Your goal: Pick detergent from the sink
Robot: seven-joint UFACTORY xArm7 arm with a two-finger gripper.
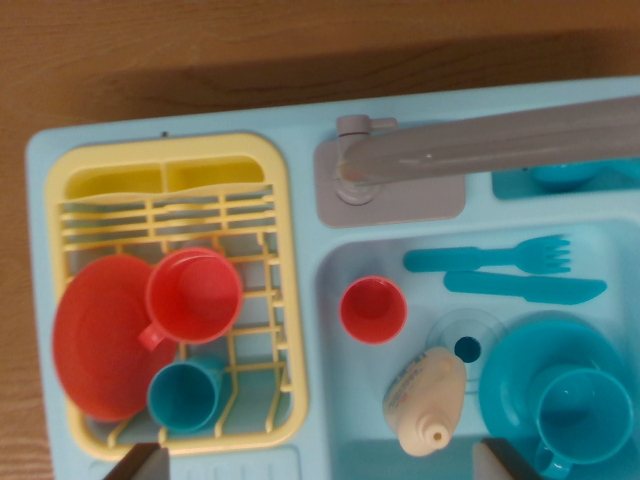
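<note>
The detergent bottle [425, 393] is cream-white with a printed label. It stands upright in the light blue sink basin [335, 400], cap towards the bottom of the wrist view, beside the drain [467, 347]. My gripper [325, 465] hangs above the scene, open. Only its two dark fingertips [140, 463] show at the bottom edge, far apart, one over the rack corner and one just to the right of the bottle's cap. Nothing is between them.
In the basin are a red cup [372, 310], a blue fork [490, 257], a blue knife [525, 288] and a blue cup on a blue plate [575, 395]. A grey faucet [480, 140] spans above. A yellow rack [170, 300] at left holds a red plate, red cup and blue cup.
</note>
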